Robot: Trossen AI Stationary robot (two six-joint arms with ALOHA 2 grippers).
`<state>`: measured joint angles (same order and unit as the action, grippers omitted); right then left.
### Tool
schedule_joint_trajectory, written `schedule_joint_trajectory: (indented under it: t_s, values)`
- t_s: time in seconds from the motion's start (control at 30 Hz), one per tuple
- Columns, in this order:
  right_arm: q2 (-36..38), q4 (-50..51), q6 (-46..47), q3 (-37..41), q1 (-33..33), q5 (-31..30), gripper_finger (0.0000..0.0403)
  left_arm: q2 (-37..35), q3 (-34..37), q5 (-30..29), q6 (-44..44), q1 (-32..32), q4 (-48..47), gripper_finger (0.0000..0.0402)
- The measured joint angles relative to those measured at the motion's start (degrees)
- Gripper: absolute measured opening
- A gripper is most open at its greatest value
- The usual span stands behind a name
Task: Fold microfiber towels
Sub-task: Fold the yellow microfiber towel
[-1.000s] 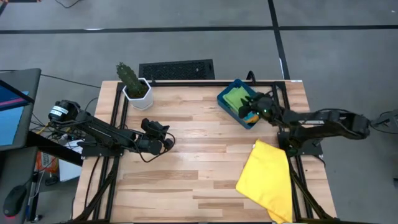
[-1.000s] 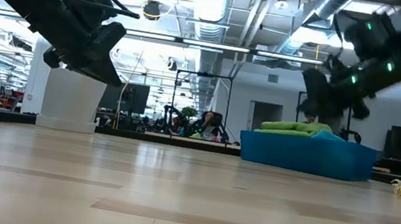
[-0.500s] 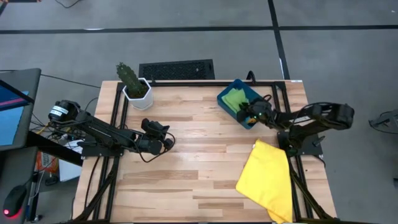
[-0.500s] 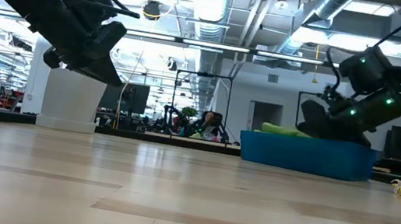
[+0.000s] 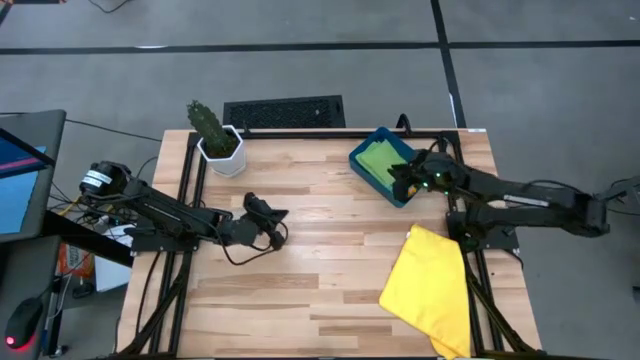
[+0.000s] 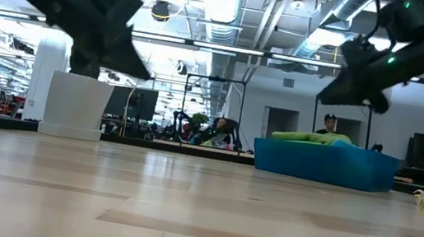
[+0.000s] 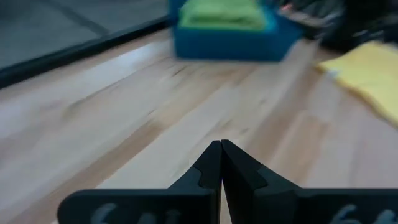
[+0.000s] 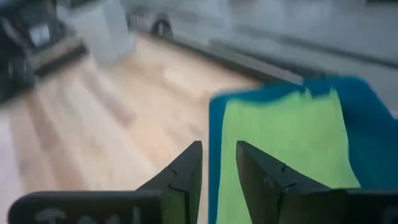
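Note:
A green towel [image 5: 376, 157] lies folded in the dark teal bin [image 5: 359, 166] at the table's far right; it also shows in the right wrist view [image 8: 280, 143] and the low view [image 6: 309, 136]. My right gripper [image 5: 398, 178] [image 8: 217, 163] hovers open above the bin's near-right rim, nothing between its fingers. The yellow towel [image 5: 430, 290] lies spread at the near right, one side hanging over the table's edge. My left gripper [image 5: 278, 222] [image 7: 221, 165] is shut and empty above the table's middle left.
A potted cactus [image 5: 212, 135] in a white pot stands at the far left corner. Bare wood [image 5: 320, 260] stretches between the two grippers and toward the near edge. The low view shows a room with people beyond the far edge.
My right gripper dipped toward the bin, then rose again above its rim. My left gripper has tipped upward and swung a little toward the table's right. The towels have stayed where they were.

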<state>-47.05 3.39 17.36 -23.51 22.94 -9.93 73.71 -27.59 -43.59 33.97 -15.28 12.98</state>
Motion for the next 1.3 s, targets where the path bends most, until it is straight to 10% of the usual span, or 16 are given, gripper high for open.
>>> schedule_joint_trajectory:
  t_s: [0.33,0.9,1.3]
  values:
    - [6.8,42.4,7.5,-16.1,-11.5,-0.5,0.0123,22.2,-6.1,23.3,-15.9,3.2,34.1,0.0042]
    - [6.7,53.8,13.8,-20.1,-18.4,-4.1,0.0123,61.8,-63.8,44.8,-42.3,0.6,5.5,0.02]
    - [6.7,54.6,12.2,-20.1,-18.4,-6.9,0.0123,69.7,-73.7,48.0,-48.9,-1.1,3.8,0.0198]
